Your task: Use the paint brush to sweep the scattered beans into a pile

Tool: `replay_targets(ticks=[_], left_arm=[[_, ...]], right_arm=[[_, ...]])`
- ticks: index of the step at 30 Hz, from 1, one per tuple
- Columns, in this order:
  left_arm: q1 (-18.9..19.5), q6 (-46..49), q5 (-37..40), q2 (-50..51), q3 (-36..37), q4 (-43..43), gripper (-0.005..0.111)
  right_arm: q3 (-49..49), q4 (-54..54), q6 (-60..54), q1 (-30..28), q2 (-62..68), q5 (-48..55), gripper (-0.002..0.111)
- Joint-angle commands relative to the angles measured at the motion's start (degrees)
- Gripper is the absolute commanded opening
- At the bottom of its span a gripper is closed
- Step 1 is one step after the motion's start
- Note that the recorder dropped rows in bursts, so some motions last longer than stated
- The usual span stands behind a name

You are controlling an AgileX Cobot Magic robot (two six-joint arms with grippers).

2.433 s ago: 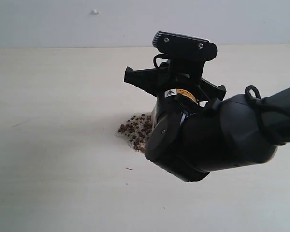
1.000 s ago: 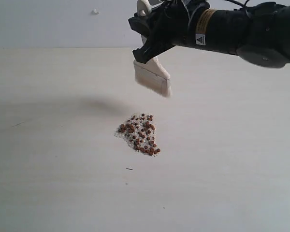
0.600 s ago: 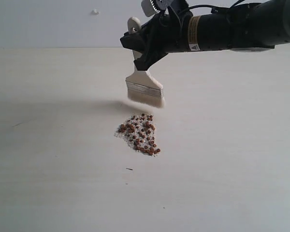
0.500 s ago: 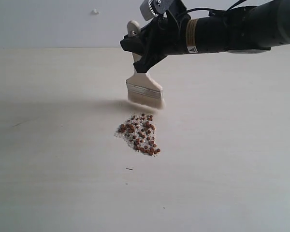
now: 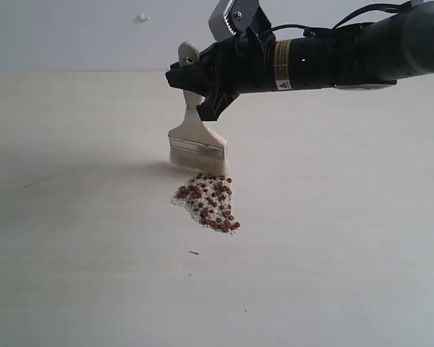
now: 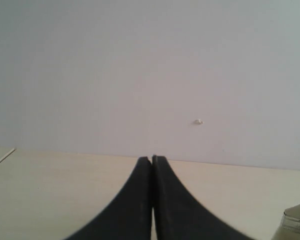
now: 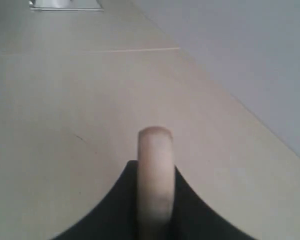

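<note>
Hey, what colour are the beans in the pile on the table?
The beans are reddish-brown, with whitish crumbs among them. The exterior view shows this best.

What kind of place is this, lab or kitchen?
Probably a robotics lab test bench, not a kitchen: a bare pale table against a plain wall, and a black robot arm holding a paint brush by a small pile of beans.

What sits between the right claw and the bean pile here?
Only the paint brush: the right claw grips its handle, and its bristles end right at the pile's edge, as the exterior view shows.
</note>
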Motion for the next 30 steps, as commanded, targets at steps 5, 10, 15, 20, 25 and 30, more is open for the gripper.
replay_targets(ticks=[5, 10, 15, 20, 25, 30], left_arm=[[0.1, 0.0, 0.4, -0.3, 0.3, -0.1, 0.000], [0.1, 0.0, 0.4, -0.3, 0.3, -0.1, 0.000], [0.1, 0.0, 0.4, -0.3, 0.3, -0.1, 0.000], [0.1, 0.0, 0.4, -0.3, 0.3, -0.1, 0.000], [0.1, 0.0, 0.4, -0.3, 0.3, -0.1, 0.000], [0.1, 0.0, 0.4, -0.3, 0.3, -0.1, 0.000]], right_arm=[[-0.4, -1.7, 1.4, -0.2, -0.1, -0.8, 0.000], [-0.4, 0.1, -2.3, -0.2, -2.5, -0.7, 0.000], [-0.4, 8.2, 0.8, -0.2, -4.4, 0.9, 0.000], [-0.4, 2.7, -3.3, -1.0, -4.0, 15.7, 0.000], [-0.4, -0.4, -0.5, -8.6, 1.3, -5.9, 0.000], [-0.4, -4.2, 3.0, -9.6, 2.8, -6.4, 0.000]])
